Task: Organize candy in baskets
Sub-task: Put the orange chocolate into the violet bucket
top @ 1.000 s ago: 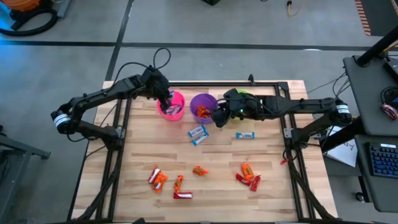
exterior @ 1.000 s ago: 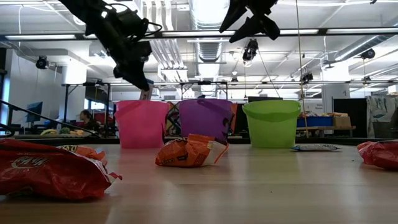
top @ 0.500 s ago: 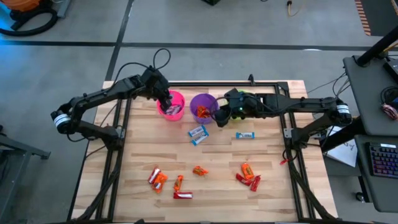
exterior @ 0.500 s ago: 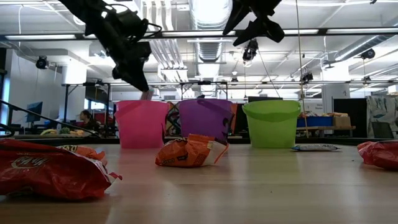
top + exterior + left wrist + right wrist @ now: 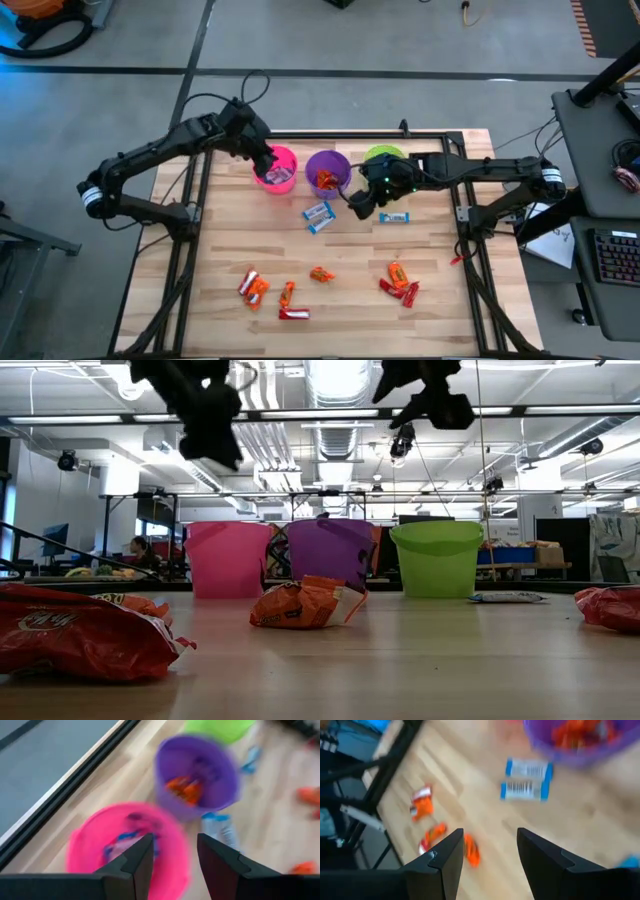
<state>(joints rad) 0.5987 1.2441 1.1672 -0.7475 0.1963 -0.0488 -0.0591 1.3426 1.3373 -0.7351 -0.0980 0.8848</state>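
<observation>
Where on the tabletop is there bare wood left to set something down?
Bare wood: the left side, between the table edge and the red candy cluster; the middle strip between the blue-and-white bars and the orange candy. Crowded: the back edge, around the pink bucket, purple bucket and green bucket.

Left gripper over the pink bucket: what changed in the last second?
The left gripper let a candy drop into the pink bucket and rose, now open and empty. The right gripper, open, moved from the purple bucket toward the table's middle. Buckets and loose candy stayed put.
</observation>
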